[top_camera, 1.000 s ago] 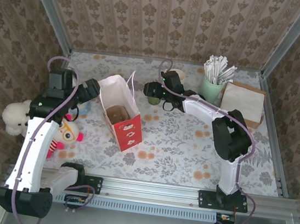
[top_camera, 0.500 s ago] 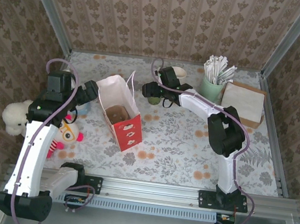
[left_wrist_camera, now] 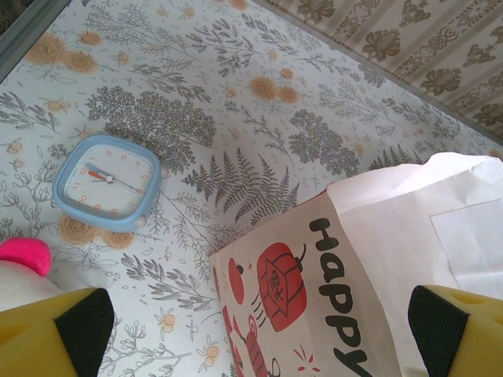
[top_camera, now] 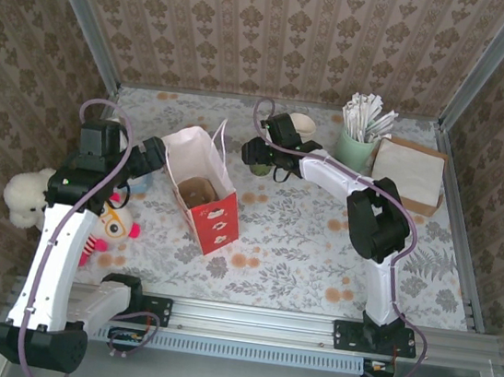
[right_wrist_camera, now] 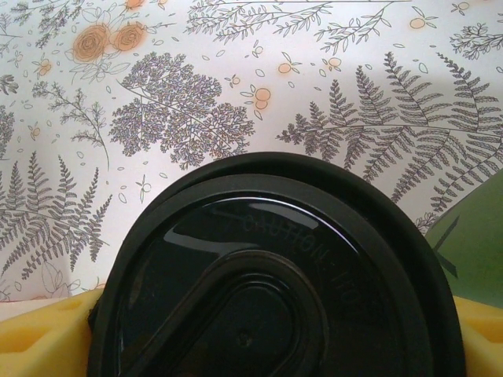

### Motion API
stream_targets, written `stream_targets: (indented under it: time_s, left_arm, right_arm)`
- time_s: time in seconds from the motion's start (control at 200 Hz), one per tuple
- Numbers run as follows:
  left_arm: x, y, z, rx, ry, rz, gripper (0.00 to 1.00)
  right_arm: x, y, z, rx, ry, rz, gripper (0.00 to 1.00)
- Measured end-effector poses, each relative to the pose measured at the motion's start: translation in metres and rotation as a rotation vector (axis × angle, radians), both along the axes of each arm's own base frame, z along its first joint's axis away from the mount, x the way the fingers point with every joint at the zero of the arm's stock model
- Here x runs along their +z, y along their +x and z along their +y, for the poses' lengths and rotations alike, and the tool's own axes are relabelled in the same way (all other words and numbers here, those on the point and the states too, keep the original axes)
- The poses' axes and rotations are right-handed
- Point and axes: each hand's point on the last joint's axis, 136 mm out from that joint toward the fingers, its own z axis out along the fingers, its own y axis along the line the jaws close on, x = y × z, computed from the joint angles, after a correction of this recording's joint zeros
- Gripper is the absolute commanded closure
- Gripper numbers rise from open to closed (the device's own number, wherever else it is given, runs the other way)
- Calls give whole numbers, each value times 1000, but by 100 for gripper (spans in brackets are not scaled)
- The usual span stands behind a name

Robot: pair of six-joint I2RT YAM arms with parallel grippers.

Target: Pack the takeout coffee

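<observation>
Barely begun: takeout coffee (top_camera: 258, 162) stands on the table at far centre, right of the paper bag (top_camera: 204, 187), with the right gripper (top_camera: 262, 154) straddling it, grip cannot tell, left gripper (top_camera: 152, 151) gaping beside the bag; lifting and bagging remain.

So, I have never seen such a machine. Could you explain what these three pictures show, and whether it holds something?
These are two robot arms fixed at the near edge of a table. The wide picture looks down from above; the other two come from small cameras on the wrists. On the table: a paper bag, a blue clock, soft toys, a cup of wrapped sticks and the coffee cup with its black lid. The left gripper is open near the bag, holding nothing. The right gripper has its fingers on both sides of the coffee cup; whether they already press it, I cannot tell.
</observation>
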Motion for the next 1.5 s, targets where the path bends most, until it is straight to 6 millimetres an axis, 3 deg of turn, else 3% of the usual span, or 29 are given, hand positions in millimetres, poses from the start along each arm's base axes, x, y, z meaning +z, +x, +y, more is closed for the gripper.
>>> stream_targets:
  time_s: [0.47, 0.735, 0.945, 1.19, 1.345, 1.5]
  left_arm:
    - [1, -3, 0, -24, 27, -11, 0]
    - [5, 0, -13, -100, -3, -42, 0]
    - [8, 1, -20, -147, -8, -63, 0]
    - [12, -2, -18, -147, 9, -82, 0]
    - [17, -5, -16, -147, 18, -104, 0]
    - [18, -6, -16, -155, 32, -109, 0]
  right_arm:
    - [0, -10, 15, 20, 7, 5, 20]
    - [2, -46, 20, 8, 5, 26, 23]
    - [13, -86, -8, -101, 11, 35, 23]
    - [21, -112, -80, -368, -41, -29, 20]
    - [14, -126, -114, -532, -42, -35, 18]
    - [-2, -136, -133, -649, -27, -16, 15]
